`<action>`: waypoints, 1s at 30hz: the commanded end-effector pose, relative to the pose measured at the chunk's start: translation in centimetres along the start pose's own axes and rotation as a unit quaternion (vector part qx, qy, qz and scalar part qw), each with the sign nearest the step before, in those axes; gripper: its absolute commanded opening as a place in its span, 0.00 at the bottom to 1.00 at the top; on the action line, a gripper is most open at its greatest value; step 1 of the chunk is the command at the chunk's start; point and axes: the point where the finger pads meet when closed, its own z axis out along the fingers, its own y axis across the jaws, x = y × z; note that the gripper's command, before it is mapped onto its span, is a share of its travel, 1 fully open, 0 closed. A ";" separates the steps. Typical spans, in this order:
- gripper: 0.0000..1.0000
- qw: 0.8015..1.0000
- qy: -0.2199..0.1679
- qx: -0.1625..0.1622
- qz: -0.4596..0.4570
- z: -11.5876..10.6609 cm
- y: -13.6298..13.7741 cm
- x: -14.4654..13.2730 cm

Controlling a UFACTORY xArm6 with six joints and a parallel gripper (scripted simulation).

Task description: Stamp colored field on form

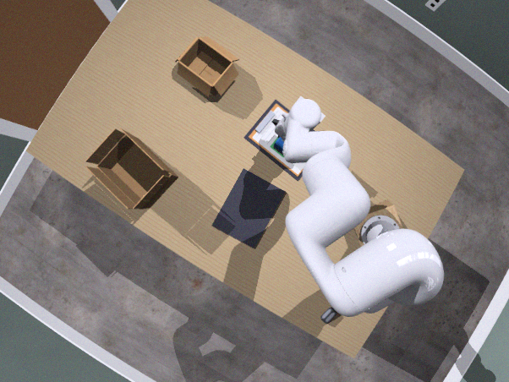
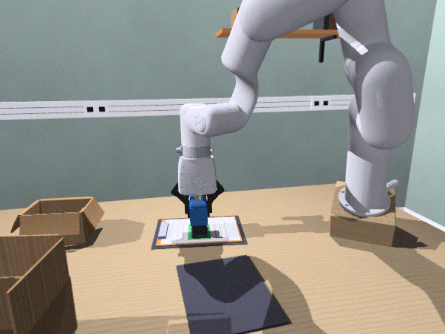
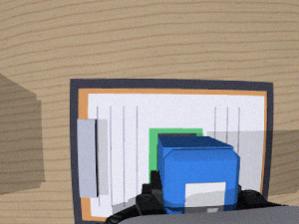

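Note:
My gripper [image 2: 199,207] is shut on the blue stamp [image 2: 198,213] and holds it upright over the form [image 2: 199,230]. The stamp's dark base [image 2: 199,231] sits on the green field [image 2: 191,233] of the form. In the wrist view the blue stamp [image 3: 197,172] covers most of the green field [image 3: 173,139], and the form [image 3: 172,147] with its orange border lies below. In the top view the stamp [image 1: 278,144] shows as a blue spot under the wrist, on the form [image 1: 275,139]. The dark mat [image 2: 231,293] lies in front of the form, with nothing on it.
A small open cardboard box [image 2: 59,218] stands left of the form and a larger one [image 2: 33,284] at the near left. The arm's base [image 2: 364,218] stands on a block at the right. The mat also shows in the top view [image 1: 249,207].

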 end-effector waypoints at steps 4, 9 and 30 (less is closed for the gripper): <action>0.29 1.000 0.001 0.002 0.000 -2.0 -0.2 0.0; 0.29 1.000 0.001 0.002 0.000 -3.9 -0.2 0.0; 0.29 1.000 0.006 0.000 -0.003 -3.6 1.5 -15.6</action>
